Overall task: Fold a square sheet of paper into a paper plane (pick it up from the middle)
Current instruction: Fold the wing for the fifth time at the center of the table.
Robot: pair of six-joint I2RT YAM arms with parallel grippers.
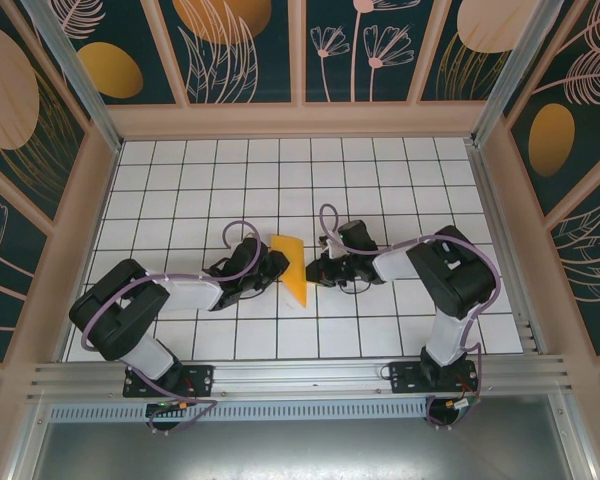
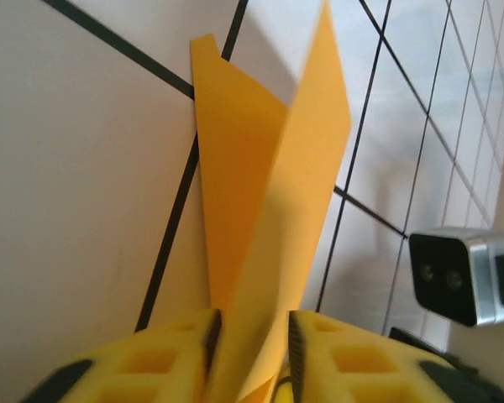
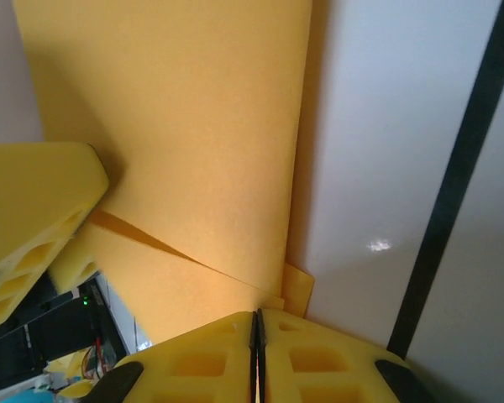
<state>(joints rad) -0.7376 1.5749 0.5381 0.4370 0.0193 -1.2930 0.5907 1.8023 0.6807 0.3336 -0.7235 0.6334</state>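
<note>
Dark leafy wallpaper with orange ovals is wrapped round a white grid-tiled table, so that's the setting. Roughly mid-table, a touch closer to the near edge than the far one, the sheet of paper is found. It's orange-yellow and already folded lengthwise into a narrow shape.

It's flanked on both sides: the left gripper is tucked right against its left side and the right gripper against its right.

From the left wrist, the paper is seen rising in a V out of the slot between the yellow foam jaws. They're set narrow around it with a gap still showing, so whether it's actually pinched can't be told.

From the right wrist, the jaws are seen closed tight, pad against pad, with the sheet's lower edge just beyond the fingertips. One pad of the left gripper's fingers is seen touching the sheet there too.
</note>
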